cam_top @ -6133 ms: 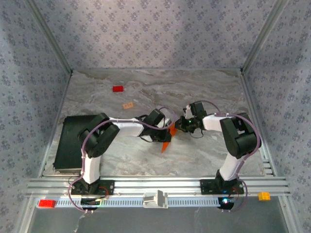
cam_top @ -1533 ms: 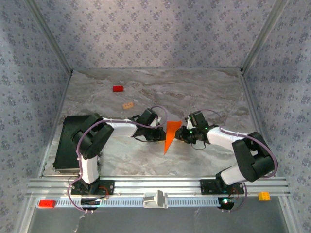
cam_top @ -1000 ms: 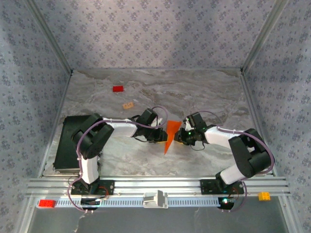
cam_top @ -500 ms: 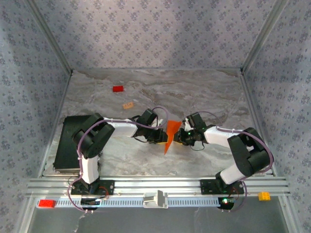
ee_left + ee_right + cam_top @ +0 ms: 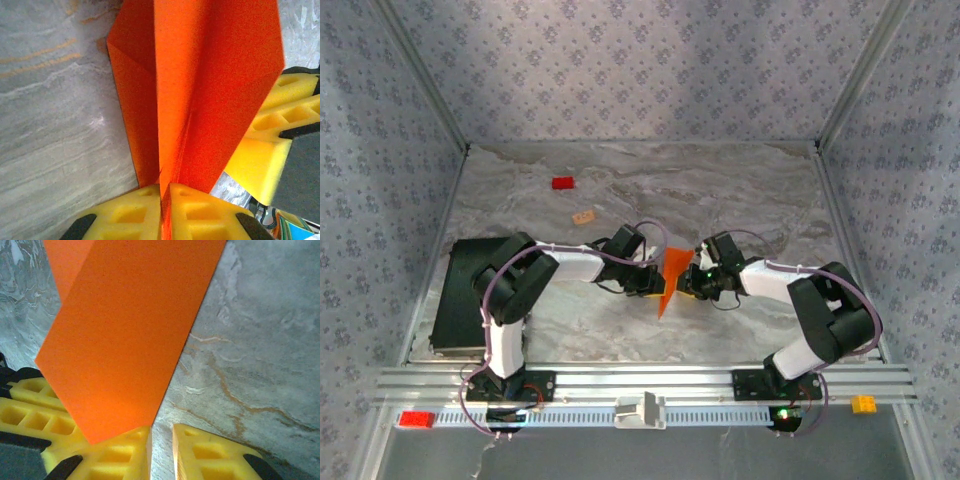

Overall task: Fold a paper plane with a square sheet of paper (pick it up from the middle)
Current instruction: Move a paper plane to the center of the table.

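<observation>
The bright orange paper [image 5: 670, 272], folded to a narrow pointed shape with a centre crease, stands on edge at mid-table between both grippers, point toward the near edge. In the left wrist view my left gripper [image 5: 165, 197] has its yellow fingers pressed together on the paper's [image 5: 210, 75] folded layers. My left gripper [image 5: 655, 283] meets the paper from the left. My right gripper [image 5: 688, 283] is against its right side. In the right wrist view the right gripper [image 5: 161, 445] shows a narrow gap with bare table in it. There the paper [image 5: 130, 330] lies over the left finger, not between the two.
A small red block [image 5: 562, 183] and a small tan block [image 5: 584, 216] lie at the back left of the marble table. A black box [image 5: 470, 290] sits by the left arm. The front rail carries a red block [image 5: 417, 419] and an orange block [image 5: 863, 403].
The left gripper's fingers have opened slightly on the paper. The right gripper has moved toward the near edge. The paper has barely moved.
</observation>
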Robot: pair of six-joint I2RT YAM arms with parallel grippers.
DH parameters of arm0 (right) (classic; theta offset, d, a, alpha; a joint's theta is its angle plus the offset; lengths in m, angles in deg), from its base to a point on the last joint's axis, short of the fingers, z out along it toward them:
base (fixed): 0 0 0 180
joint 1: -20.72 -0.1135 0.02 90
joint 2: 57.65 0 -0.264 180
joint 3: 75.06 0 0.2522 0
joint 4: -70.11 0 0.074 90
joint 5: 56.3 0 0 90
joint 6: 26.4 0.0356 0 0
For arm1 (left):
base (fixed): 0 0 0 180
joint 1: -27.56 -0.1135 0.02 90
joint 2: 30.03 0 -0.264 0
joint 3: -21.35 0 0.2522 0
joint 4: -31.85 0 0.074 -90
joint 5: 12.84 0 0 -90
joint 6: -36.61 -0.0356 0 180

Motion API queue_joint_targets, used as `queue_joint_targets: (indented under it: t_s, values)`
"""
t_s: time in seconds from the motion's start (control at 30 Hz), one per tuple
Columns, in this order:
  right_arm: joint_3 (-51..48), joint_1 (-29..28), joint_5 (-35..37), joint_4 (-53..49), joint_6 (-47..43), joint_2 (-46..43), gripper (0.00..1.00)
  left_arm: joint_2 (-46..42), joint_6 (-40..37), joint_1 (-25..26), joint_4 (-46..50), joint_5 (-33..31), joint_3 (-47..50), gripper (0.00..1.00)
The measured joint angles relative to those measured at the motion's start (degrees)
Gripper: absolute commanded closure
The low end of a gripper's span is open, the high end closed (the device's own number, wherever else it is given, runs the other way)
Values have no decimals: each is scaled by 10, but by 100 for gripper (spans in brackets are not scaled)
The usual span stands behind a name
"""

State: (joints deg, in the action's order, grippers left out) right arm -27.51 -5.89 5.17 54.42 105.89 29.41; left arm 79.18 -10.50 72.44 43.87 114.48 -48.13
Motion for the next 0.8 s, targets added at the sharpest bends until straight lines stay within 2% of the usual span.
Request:
queue_joint_targets:
  t_s: [0.23,0.5,0.63,0.8]
  values:
    - [-4,3,3,0,6,-10,78,-9,-2,5,10,-24,0,100]
    - [-5,8,32,-12,6,-62,77,-56,-39,57,162,-207,-93,100]
    - [-5,8,37,-12,10,-69,76,-72,-43,78,200,-268,-109,100]
    - [-5,9,38,-3,26,-83,74,-75,-44,80,240,-323,-110,100]
